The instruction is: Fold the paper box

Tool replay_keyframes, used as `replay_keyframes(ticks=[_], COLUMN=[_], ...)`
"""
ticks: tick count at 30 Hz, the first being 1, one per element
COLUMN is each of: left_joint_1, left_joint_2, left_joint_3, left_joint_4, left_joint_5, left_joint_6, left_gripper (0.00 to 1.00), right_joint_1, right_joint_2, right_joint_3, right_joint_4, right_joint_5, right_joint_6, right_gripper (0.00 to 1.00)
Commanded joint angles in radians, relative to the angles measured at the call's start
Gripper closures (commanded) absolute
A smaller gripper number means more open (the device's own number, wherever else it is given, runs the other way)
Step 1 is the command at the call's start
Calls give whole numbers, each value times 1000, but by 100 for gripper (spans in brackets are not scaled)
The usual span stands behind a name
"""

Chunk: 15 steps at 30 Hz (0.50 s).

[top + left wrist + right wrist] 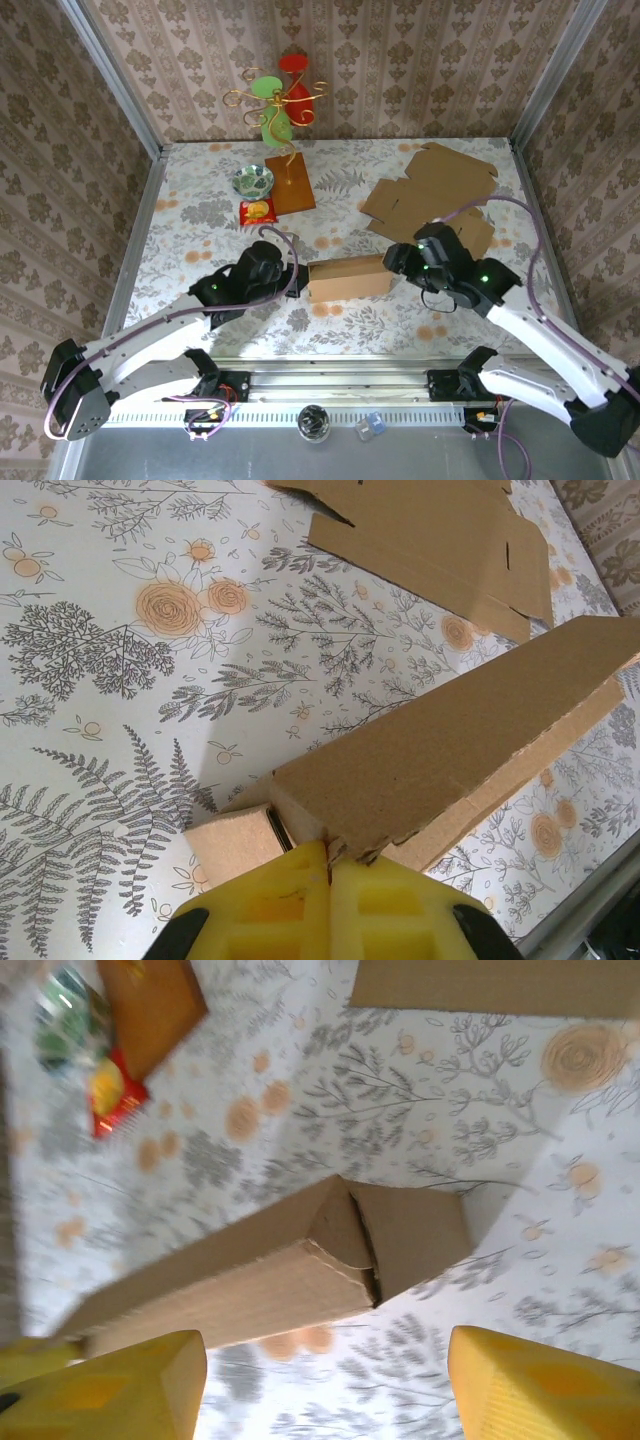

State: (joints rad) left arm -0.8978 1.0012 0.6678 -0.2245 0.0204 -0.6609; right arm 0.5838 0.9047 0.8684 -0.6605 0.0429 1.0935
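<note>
The paper box (348,278) is a long brown cardboard carton lying across the middle of the table. My left gripper (292,274) is at its left end. In the left wrist view the yellow fingers (270,900) are pressed together, pinching a torn cardboard edge at the near corner of the box (450,740), and a small end flap (232,842) sticks out beside them. My right gripper (398,262) stands open just off the right end. Its fingers (110,1390) are wide apart with nothing between them, and the box's end flaps (390,1235) lie ahead, partly tucked.
A flat unfolded cardboard sheet (440,195) lies at the back right. A patterned bowl (254,181), a red packet (258,211) and a wooden board (289,183) sit at the back left below a wire ornament stand (280,100). Walls enclose three sides.
</note>
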Motion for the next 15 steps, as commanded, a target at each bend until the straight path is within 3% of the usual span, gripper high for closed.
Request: replay_keyframes(ticks=[1,5,9,15], left_joint_1=[-22,-34,-44,-56], left_joint_2=[16,16,19,21], left_joint_3=[-37,-34,-34,-29], left_joint_4=[-141,-144,-140,-146], left_joint_5=[0,-11,-19,-26], left_joint_6=[14,12,11,12], left_gripper=[100,100,100,100], right_joint_1=[-59,-62,-62,-64], right_joint_2=[-55,-61,-49,-22], right_joint_3=[-112,-189,-172,-251], right_joint_4=[132,284,249,355], right_joint_5=[-156,-163,-127,-145], right_joint_6=[477,726,736,781], right_gripper=[31,29,26,29])
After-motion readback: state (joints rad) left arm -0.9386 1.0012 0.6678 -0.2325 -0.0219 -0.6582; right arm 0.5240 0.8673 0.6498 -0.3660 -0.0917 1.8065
